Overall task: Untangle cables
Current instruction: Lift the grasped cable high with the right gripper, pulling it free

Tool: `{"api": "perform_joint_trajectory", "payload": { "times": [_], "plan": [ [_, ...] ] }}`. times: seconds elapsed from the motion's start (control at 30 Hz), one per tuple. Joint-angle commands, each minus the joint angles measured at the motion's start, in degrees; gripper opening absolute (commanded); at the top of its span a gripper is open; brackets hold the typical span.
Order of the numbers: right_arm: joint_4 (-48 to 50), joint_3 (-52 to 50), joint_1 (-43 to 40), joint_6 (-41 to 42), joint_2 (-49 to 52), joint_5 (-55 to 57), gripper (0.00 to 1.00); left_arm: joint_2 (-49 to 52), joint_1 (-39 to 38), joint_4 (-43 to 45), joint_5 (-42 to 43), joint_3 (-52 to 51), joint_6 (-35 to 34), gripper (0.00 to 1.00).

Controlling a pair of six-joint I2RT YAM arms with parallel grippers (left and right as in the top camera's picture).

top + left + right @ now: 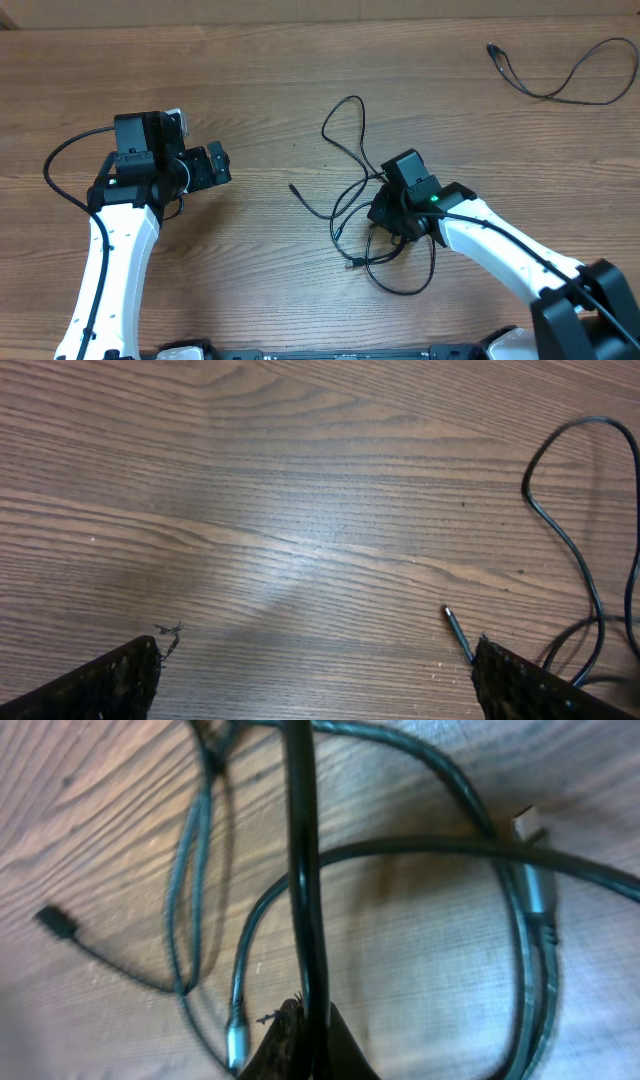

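Note:
The tangled cables [336,218] lie in loose black loops at the table's centre, with one plug end [293,187] pointing left. My right gripper [387,213] sits over the tangle's right side. In the right wrist view it [315,1045] is shut on one black cable strand [302,870] that runs straight up from the fingers. A silver-tipped plug [235,1038] and a small black plug [55,921] lie beside it. My left gripper [216,164] hangs open well left of the tangle, holding nothing. In the left wrist view it [318,690] faces bare wood, with a plug tip [455,628] by its right finger [530,685].
A separate thin black cable [560,95] lies spread out at the far right back of the wooden table [260,270]. The left arm's own thick wire [60,165] curves beside its wrist.

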Motion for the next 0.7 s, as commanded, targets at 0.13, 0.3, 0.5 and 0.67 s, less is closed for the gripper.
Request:
{"api": "perform_joint_trajectory", "payload": {
  "times": [0.13, 0.3, 0.5, 0.67],
  "plan": [
    [-5.4, 8.1, 0.3, -5.2, -10.6, -0.9, 0.04, -0.5, -0.1, 0.1, -0.5, 0.2, 1.1, 1.00],
    [-5.8, 8.1, 0.3, -5.4, -13.9, -0.9, 0.04, -0.5, -0.1, 0.1, -0.5, 0.2, 1.1, 1.00],
    [-5.2, 9.8, 0.3, -5.6, -17.4, -4.3, 0.04, -0.5, -0.1, 0.1, -0.5, 0.2, 1.1, 0.99],
    [-5.3, 14.7, 0.3, -9.0, -20.1, -5.0, 0.04, -0.5, -0.1, 0.1, -0.5, 0.2, 1.1, 0.99]
  ]
}}
